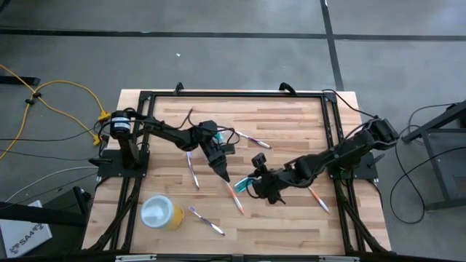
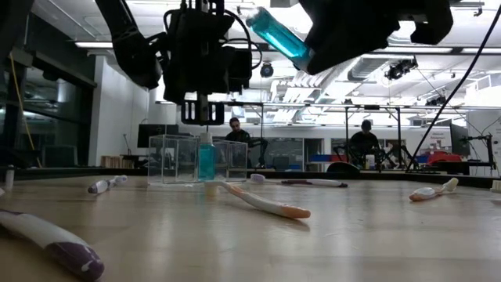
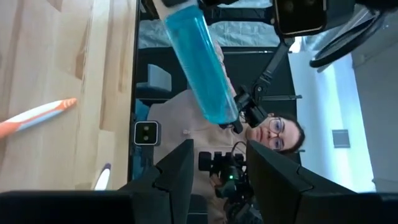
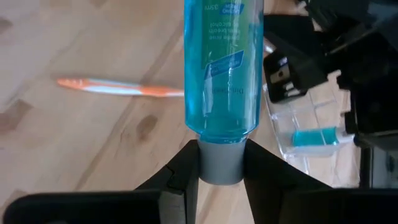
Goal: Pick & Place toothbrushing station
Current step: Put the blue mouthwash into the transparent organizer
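We see the right claw (image 4: 221, 163) clamped on the grey cap of a blue tube (image 4: 222, 68), holding it in the air above the middle of the surface (image 1: 291, 116); in the low view that tube (image 2: 279, 35) hangs tilted, well clear of the wood. The left claw (image 3: 219, 163) hangs just beside it with its two fingers parted and nothing between them, pointing toward the raised tube (image 3: 200, 62). Below the left claw stands the clear plastic cup (image 2: 196, 159), with a second blue tube (image 2: 206, 159) upright at it; whether it is inside or in front we cannot tell. An orange toothbrush (image 1: 234, 195) lies on the surface under the two claws, a white toothbrush (image 1: 192, 169) toward the left edge, a purple toothbrush (image 1: 207, 220) near the front edge, and another orange-tipped one (image 1: 318, 198) toward the right edge. A yellow cup (image 1: 162, 212) sits near the front left corner.
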